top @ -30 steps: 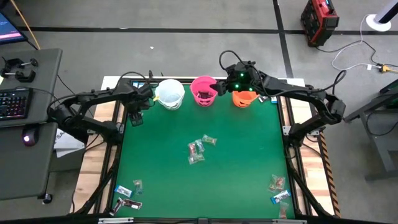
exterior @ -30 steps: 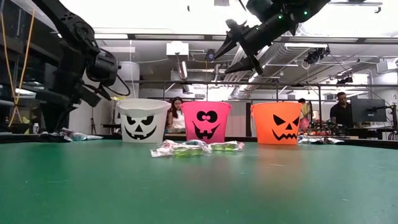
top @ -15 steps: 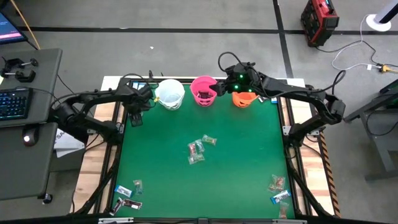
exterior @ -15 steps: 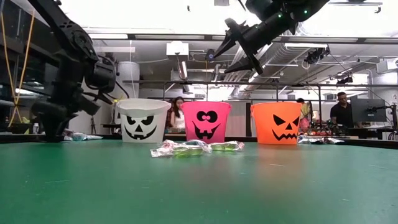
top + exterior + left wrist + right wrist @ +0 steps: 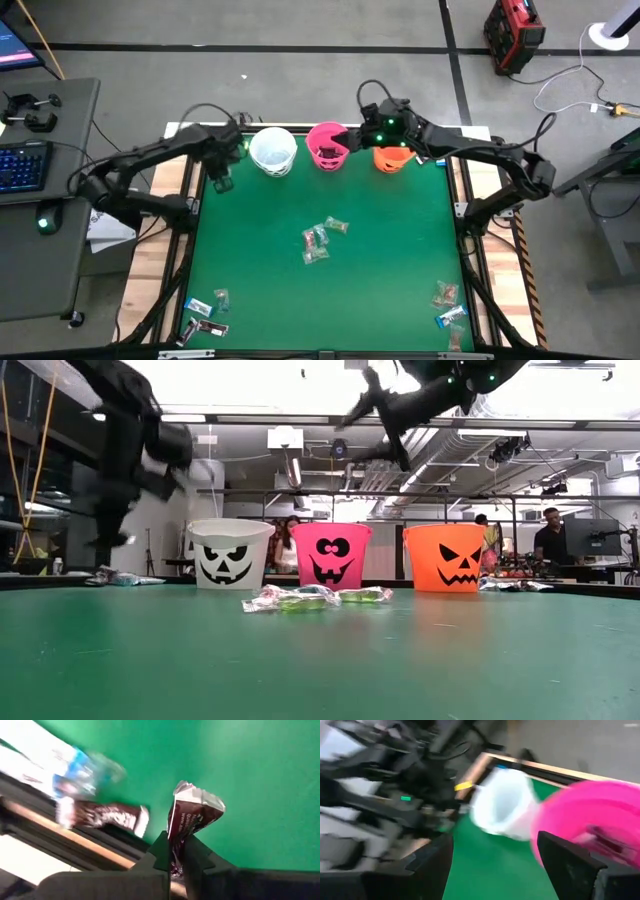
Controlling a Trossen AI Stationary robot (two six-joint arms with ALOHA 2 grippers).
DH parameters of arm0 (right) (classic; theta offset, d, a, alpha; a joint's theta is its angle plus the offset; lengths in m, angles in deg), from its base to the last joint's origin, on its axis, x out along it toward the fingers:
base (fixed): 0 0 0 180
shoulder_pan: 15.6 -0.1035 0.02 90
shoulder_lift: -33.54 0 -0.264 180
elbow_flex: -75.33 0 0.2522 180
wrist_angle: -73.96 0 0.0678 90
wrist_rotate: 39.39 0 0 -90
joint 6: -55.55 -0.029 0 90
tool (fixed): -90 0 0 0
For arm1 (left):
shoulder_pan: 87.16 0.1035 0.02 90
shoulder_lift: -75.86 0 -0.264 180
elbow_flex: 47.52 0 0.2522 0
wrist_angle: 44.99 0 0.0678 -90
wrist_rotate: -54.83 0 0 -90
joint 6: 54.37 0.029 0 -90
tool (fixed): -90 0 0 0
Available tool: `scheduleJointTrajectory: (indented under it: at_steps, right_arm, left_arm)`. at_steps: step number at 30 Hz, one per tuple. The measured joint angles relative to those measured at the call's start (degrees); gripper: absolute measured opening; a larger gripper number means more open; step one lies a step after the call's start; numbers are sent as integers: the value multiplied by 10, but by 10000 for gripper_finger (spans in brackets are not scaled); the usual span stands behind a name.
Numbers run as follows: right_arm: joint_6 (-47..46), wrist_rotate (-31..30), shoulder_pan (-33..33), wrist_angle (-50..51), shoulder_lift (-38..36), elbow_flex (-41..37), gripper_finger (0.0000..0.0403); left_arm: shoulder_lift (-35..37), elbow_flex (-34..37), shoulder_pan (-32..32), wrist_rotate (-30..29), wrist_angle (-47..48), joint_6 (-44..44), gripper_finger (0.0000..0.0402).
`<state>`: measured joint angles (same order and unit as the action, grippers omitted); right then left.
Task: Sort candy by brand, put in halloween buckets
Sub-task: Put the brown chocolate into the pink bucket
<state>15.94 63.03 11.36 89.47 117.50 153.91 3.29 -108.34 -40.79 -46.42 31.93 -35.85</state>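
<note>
We see the left gripper [image 5: 175, 851] pinching a dark-wrapped candy [image 5: 192, 815] near the table's [image 5: 400, 260] far-left corner; the right gripper [image 5: 492, 855] hangs spread above the pink bucket [image 5: 328, 146].

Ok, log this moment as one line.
left gripper: shut on dark candy, near white bucket | right gripper: open, above pink bucket | orange bucket: untouched

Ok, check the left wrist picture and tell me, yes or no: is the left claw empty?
No: the left claw is shut on a dark brown candy wrapper, which sticks up from between its fingers above the green table.
</note>
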Motion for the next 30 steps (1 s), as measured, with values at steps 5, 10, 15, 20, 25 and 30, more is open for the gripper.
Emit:
scheduleJointTrajectory:
  at_steps: [5,10,15,20,25,30]
  right_arm:
    - [-20,46,0,-80,-33,0,282]
    - [3,45,0,-81,-94,0,282]
    - [26,44,0,-77,-143,0,282]
    - [41,11,0,-76,-168,0,282]
    - [51,-4,1,-70,-168,0,282]
    - [49,-4,0,-55,-165,0,282]
  left_arm:
    - [86,-62,-4,86,-10,-121,3]
    - [171,-77,-46,146,-64,-248,1]
    - [186,-77,-129,165,-219,-367,1]
    - [107,-77,-217,134,-398,-409,1]
    - [-30,-77,-261,106,-599,-409,1]
    - [-150,-114,-255,101,-739,-377,9]
